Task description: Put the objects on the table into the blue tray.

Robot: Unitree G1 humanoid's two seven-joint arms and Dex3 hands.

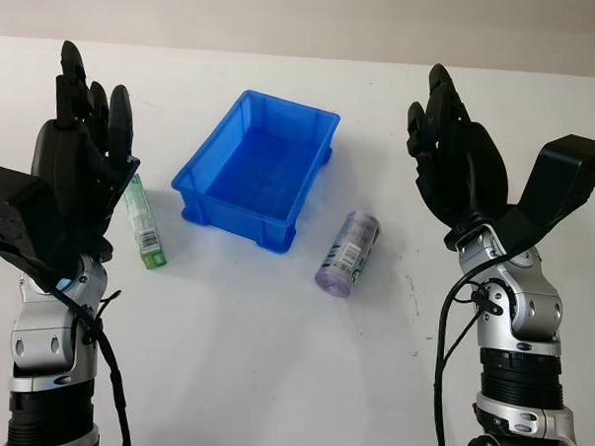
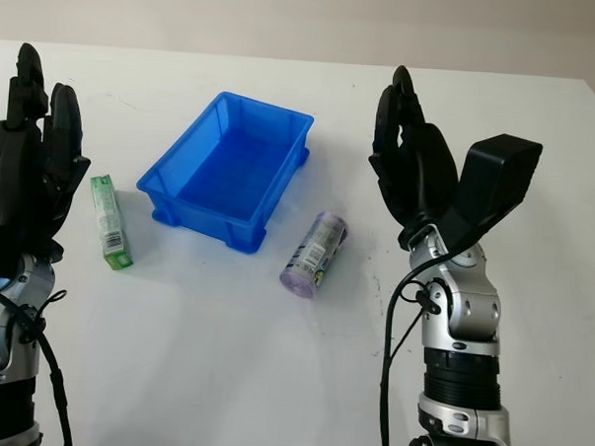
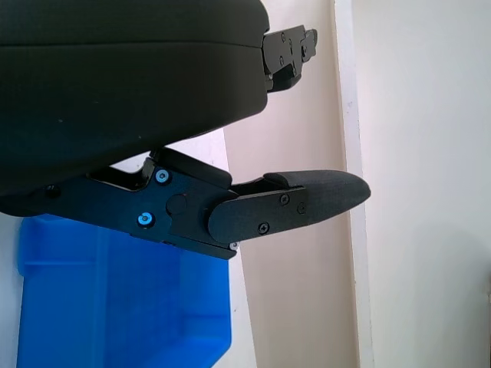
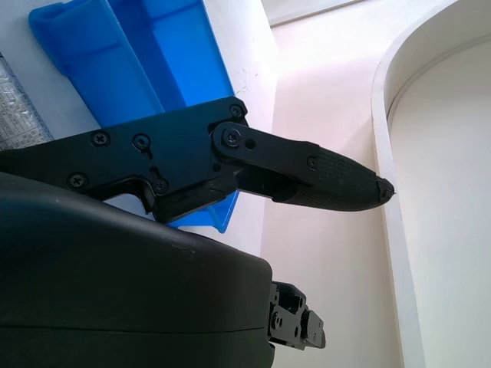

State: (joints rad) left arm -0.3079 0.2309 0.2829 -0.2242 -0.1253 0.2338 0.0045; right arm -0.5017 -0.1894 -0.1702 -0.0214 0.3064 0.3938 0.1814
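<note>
An empty blue tray [image 1: 302, 120] sits on the white table, slightly left of centre. A green and white box [image 1: 142, 221] lies flat to the tray's left. To the tray's right, a purple cylindrical roll [image 1: 349, 253] lies on its side. My left hand [image 1: 78, 159] is raised above the table at the left, open, just beside the green box. My right hand [image 1: 456, 161] is raised at the right, open, apart from the purple roll. The tray's corner [image 3: 115, 307] appears in the left wrist view, and the tray [image 4: 134, 54] also lies behind the right hand's finger [image 4: 322, 172].
The white table [image 1: 271, 380] stretches wide in front of the tray and objects. Its far edge meets a pale wall behind.
</note>
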